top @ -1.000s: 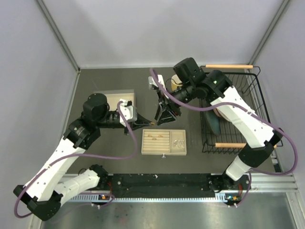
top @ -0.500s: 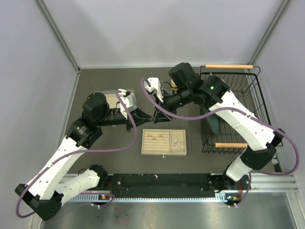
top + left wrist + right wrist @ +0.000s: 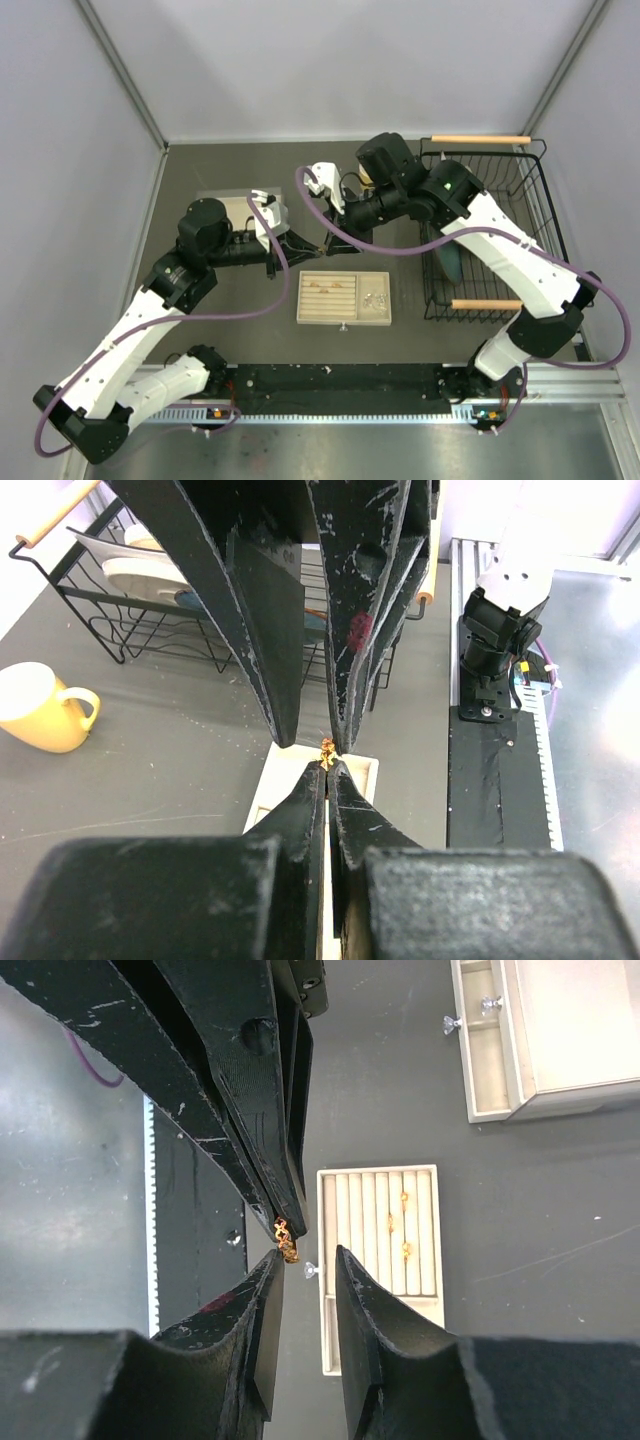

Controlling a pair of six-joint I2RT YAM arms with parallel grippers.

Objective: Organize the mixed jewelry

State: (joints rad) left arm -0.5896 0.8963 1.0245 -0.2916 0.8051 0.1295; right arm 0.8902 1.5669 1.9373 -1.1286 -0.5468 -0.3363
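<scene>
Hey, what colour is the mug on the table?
The mug is yellow, clearest in the left wrist view.

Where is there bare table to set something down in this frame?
Bare table runs along the back wall behind the cream box, and a narrower strip lies between the jewelry tray and dish rack. Crowded: left gripper and right gripper meet near the tray.

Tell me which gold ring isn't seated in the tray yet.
The ring pinched in the left gripper's tips, clear of the tray; three others sit in its slots.
</scene>
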